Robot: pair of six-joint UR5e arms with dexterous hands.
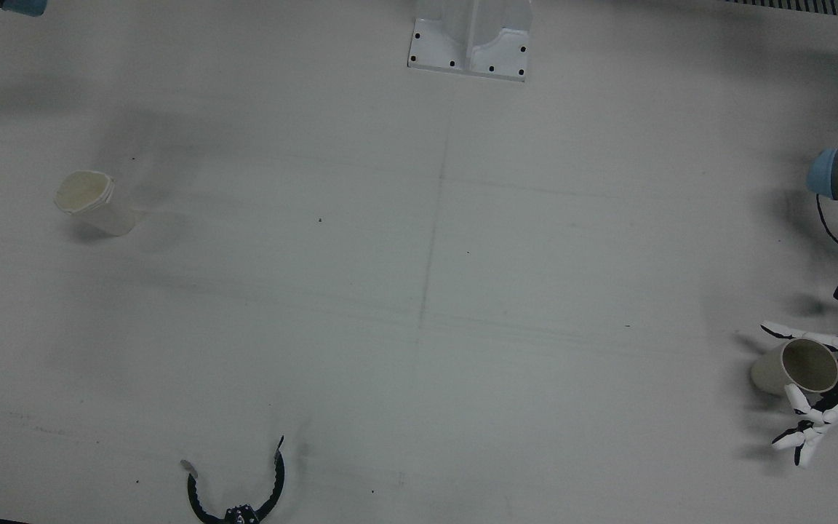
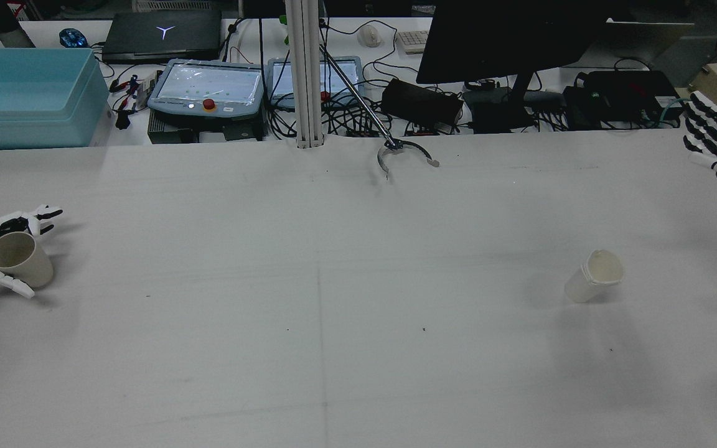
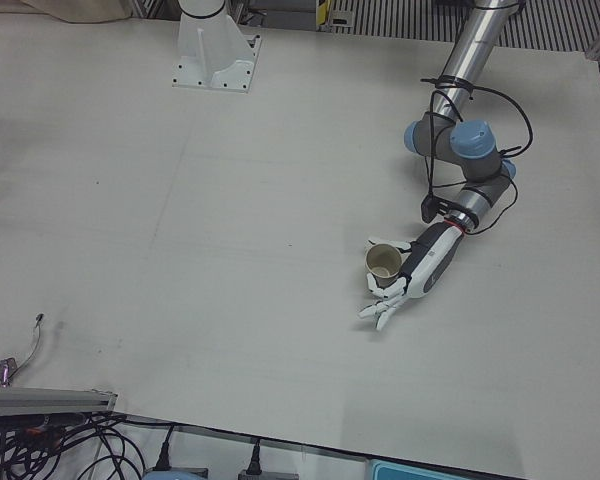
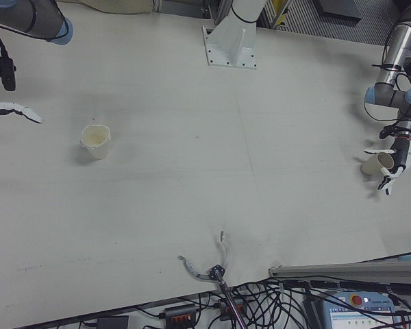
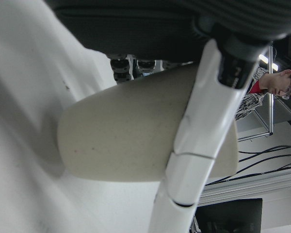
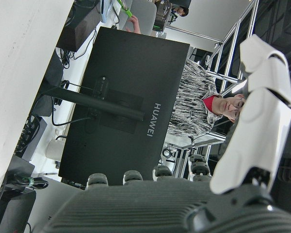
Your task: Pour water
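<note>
The left hand point(image 1: 823, 389) has its fingers point(image 5: 203, 145) curled around a smooth tan paper cup point(image 1: 797, 367). The left hand view shows one finger pressed on the cup's side. The cup's base rests on the pale worktop point(image 1: 419, 291). Far from this cup stands a white cup point(image 1: 92, 200) with a bent rim. The right hand point(image 2: 716, 140) shows best from behind, up in the air with fingers spread, holding nothing.

Silver arm point(image 3: 472, 45) with blue joint caps and black cable; left hand point(image 3: 405, 280) white-fingered, black-tipped, dark-palmed.
</note>
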